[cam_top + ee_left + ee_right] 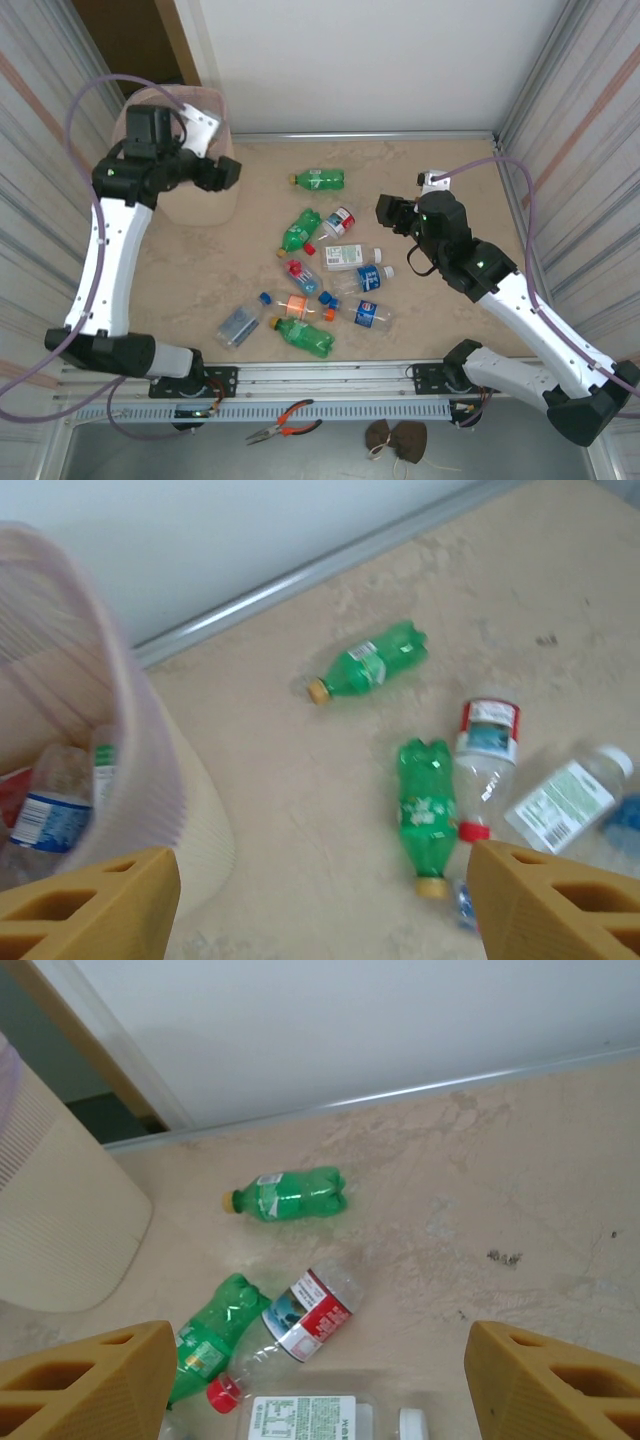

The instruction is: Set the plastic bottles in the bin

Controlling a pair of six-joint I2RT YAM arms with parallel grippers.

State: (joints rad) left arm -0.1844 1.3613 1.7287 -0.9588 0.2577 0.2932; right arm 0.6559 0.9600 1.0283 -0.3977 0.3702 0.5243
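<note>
Several plastic bottles lie scattered mid-table: a green one [320, 180] at the back, another green one [300, 230] beside a clear red-labelled one [338, 222], and more toward the front [305, 336]. The bin [215, 205] stands at the back left, its pink liner [150, 770] over the rim and bottles [55, 805] inside. My left gripper [225, 172] hangs by the bin's right rim, open and empty [325, 910]. My right gripper [385, 210] hovers open just right of the pile, above the red-labelled bottle [300, 1325] and a white-labelled one [310, 1418].
Corrugated walls close in both sides, and a metal strip [360, 133] runs along the back. A rail [330, 378] borders the near edge. Pliers [290, 420] and a brown lump [395, 437] lie below it. Bare table [450, 160] stretches at the back right.
</note>
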